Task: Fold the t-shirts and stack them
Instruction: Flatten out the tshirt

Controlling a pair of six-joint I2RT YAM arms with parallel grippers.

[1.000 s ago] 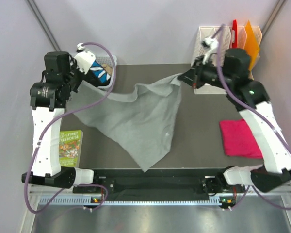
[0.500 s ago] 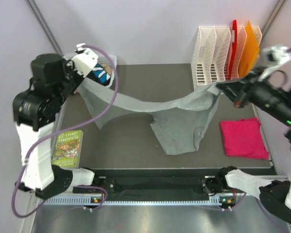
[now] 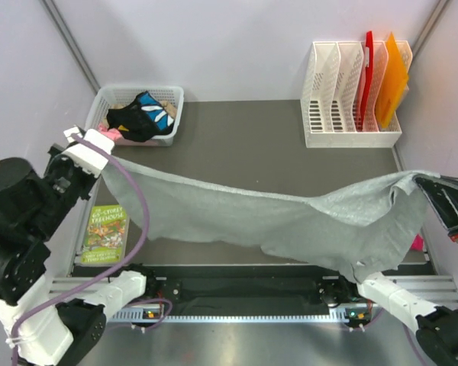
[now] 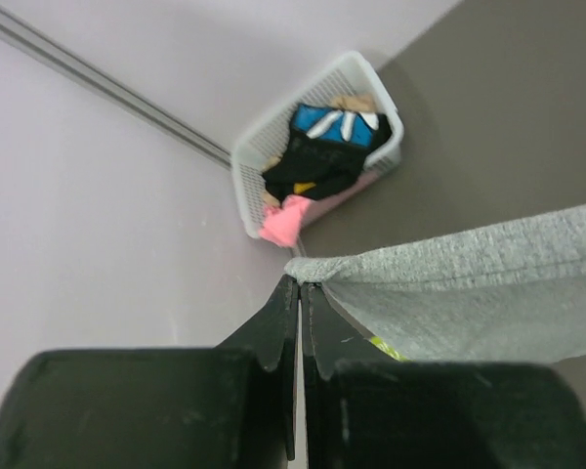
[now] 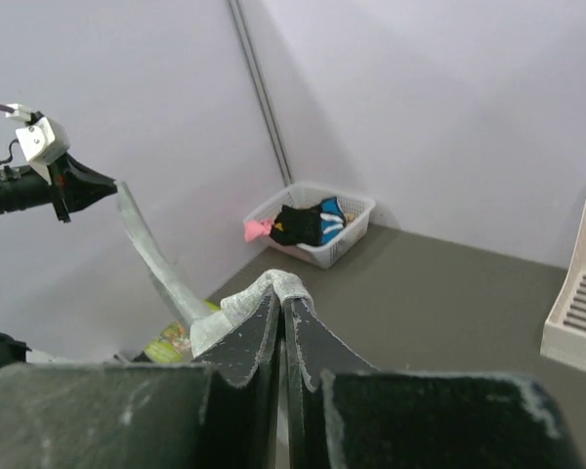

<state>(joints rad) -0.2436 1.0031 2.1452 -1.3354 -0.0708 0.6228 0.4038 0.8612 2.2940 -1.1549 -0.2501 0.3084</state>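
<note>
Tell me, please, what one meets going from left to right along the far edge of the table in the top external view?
basket of clothes → empty slots of the white file rack → red folder → orange folder

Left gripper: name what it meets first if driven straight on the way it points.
Likely the back wall, in line beyond the tips of the left gripper, shut on the grey t-shirt; depth is unclear.

Dark table point(image 3: 244, 145) carries basket point(image 3: 107, 97) w/ clothes point(image 3: 141, 118) far left, white file rack point(image 3: 320, 131) far right, book point(image 3: 107, 232) near left; pink shirt point(image 3: 417, 242) mostly hidden, right edge.
</note>
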